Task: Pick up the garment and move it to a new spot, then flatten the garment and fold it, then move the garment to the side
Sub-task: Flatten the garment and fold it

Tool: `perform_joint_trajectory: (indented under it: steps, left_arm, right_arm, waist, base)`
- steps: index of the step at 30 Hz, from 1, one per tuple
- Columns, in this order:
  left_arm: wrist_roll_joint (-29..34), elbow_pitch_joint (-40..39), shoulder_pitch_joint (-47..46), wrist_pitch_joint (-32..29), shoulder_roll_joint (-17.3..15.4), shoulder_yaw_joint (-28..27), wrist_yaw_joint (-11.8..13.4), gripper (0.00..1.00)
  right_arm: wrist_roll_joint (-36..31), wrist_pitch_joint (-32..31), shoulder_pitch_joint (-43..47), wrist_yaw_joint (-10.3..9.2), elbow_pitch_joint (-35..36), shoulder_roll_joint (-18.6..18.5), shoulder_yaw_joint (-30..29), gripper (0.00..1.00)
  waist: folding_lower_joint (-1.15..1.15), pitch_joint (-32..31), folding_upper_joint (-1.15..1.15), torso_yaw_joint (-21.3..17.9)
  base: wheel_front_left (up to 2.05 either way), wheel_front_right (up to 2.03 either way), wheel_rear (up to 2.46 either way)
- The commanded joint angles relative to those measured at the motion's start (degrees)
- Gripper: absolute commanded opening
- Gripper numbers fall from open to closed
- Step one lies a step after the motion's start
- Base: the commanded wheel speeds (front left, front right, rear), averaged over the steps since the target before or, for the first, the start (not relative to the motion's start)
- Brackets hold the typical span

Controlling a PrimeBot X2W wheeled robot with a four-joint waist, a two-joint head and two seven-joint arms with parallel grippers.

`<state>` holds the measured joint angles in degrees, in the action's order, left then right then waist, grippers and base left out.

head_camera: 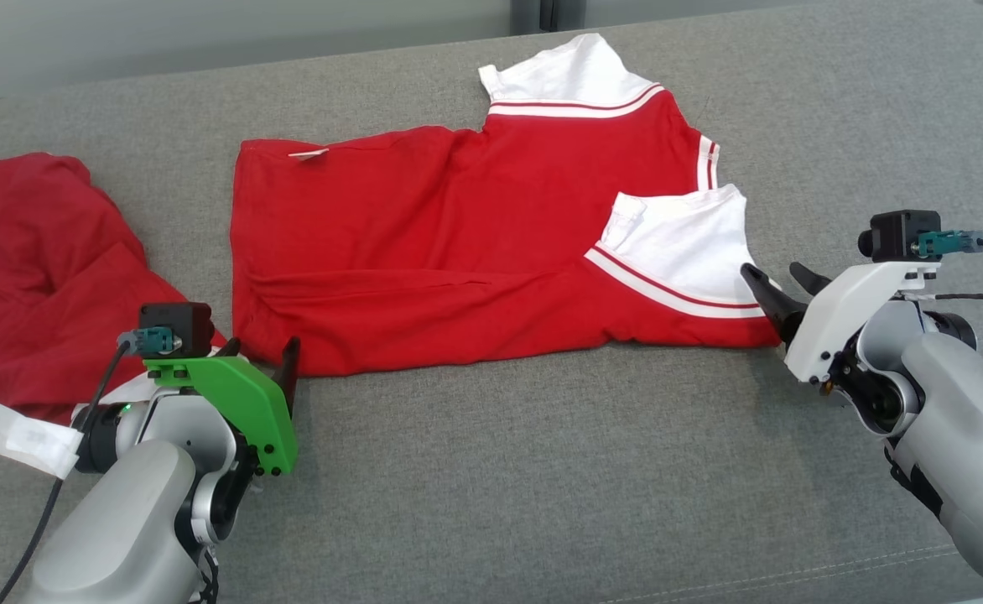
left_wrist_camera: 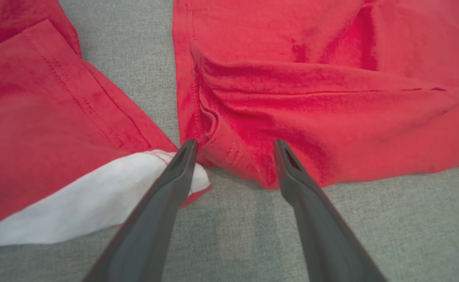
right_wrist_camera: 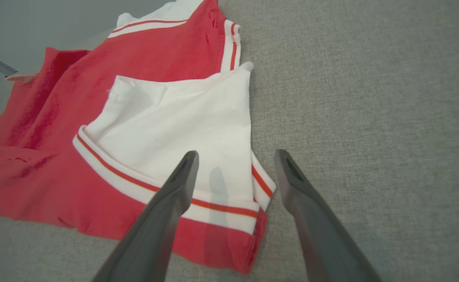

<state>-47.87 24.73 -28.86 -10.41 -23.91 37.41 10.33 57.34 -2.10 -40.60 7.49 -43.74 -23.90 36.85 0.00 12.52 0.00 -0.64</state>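
The garment [head_camera: 424, 252] is a red shirt with white, red-striped sleeves, spread roughly flat across the grey cushion [head_camera: 542, 486]. My left gripper [head_camera: 262, 348] stands open at the shirt's near left corner. In the left wrist view that gripper [left_wrist_camera: 233, 143] has its tips just over the rumpled hem corner of the garment [left_wrist_camera: 311, 98], with nothing held. My right gripper [head_camera: 772, 273] is open at the near right corner. The right wrist view shows this gripper [right_wrist_camera: 235, 152] straddling the edge of the white sleeve of the garment [right_wrist_camera: 167, 117], holding nothing.
A second red garment [head_camera: 47, 268] lies crumpled at the far left, close to my left gripper; its white part [left_wrist_camera: 88, 203] touches the left finger. Bare grey cushion lies in front of and to the right of the shirt. A grey wall [head_camera: 206, 33] runs behind.
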Motion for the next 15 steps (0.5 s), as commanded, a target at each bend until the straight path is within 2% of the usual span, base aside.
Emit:
perform_joint_trajectory:
  steps: [1,15]
  left_arm:
    - [-0.3,-0.6,0.7,-0.5,-0.5,0.3,0.4,1.0]
    - [-0.8,-2.6,0.5,-2.5,-1.5,0.9,0.7,1.0]
  right_arm:
    - [0.1,-1.2,-0.6,0.0,-1.2,0.3,0.2,1.0]
    - [1.1,-7.5,-1.7,0.0,-4.8,2.8,-1.4,1.0]
  waist:
    - [0.0,0.1,0.0,0.1]
    - [0.0,1.5,0.0,0.2]
  base:
    - [0.0,0.0,0.0]
    - [0.0,0.0,0.0]
